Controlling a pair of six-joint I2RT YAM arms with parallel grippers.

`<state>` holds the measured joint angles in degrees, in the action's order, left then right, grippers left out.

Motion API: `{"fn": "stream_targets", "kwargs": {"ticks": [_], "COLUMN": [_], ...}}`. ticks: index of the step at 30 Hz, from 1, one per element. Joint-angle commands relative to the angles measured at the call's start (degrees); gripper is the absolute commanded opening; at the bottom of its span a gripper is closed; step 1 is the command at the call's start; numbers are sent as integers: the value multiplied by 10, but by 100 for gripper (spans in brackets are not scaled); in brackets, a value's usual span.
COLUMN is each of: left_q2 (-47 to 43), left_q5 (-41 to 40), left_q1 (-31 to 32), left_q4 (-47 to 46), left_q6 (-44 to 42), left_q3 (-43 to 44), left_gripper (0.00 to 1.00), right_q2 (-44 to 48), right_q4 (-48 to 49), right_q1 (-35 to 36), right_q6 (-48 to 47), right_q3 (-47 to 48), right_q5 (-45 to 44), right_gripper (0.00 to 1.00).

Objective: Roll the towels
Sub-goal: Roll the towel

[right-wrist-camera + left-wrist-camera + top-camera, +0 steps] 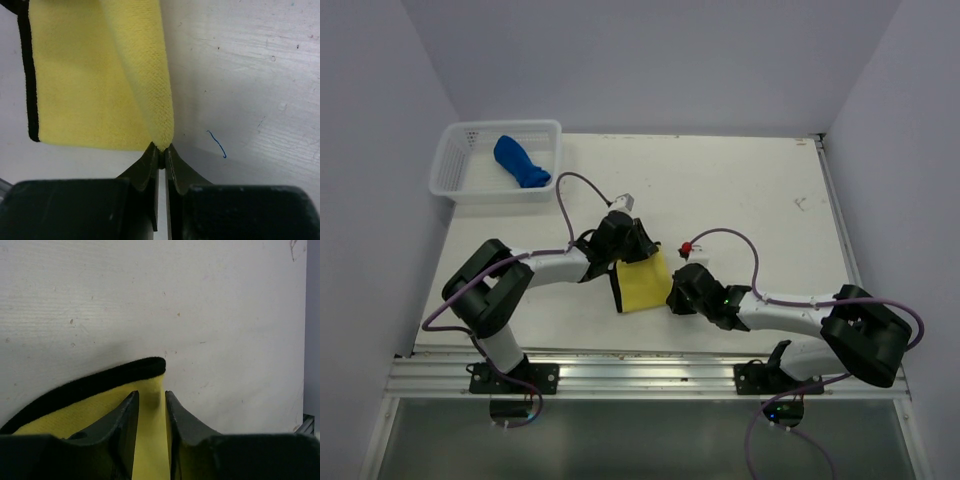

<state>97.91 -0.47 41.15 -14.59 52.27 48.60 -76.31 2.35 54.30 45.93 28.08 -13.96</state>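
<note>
A yellow towel (642, 283) with a black edge lies partly folded at the table's near middle. My left gripper (638, 245) sits at its far edge; in the left wrist view (151, 394) the fingers are slightly open over the towel (90, 407) by its black-edged corner. My right gripper (675, 298) is at the towel's near right corner. In the right wrist view (161, 147) it is shut on a raised fold of the towel (80, 75). A rolled blue towel (520, 162) lies in the white basket (450, 185).
The white basket stands at the far left corner of the white table (750, 190). A small red marker (687, 246) sits on the right arm's cable just right of the towel. A metal rail (650, 375) runs along the near edge.
</note>
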Motion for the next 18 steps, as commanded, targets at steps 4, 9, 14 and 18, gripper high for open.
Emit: {"fn": "stream_targets", "kwargs": {"ticks": [4, 9, 14, 18], "left_q2": [-21, -24, 32, 75], "left_q5": [-11, 17, 18, 7], "left_q1": [-10, -16, 4, 20], "left_q4": [46, 98, 180, 218], "left_q6": [-33, -59, -84, -92], "left_q3": [41, 105, 183, 200], "left_gripper": [41, 48, 50, 50], "right_q2": [-1, -16, -28, -32], "right_q4": [-16, -31, -31, -29], "right_q1": [-1, -1, -1, -1], "right_q6": [-22, -17, -13, -8], "right_q3": [34, 42, 49, 49], "right_q5": [-4, 0, 1, -1], "right_gripper": [1, 0, 0, 0]}}
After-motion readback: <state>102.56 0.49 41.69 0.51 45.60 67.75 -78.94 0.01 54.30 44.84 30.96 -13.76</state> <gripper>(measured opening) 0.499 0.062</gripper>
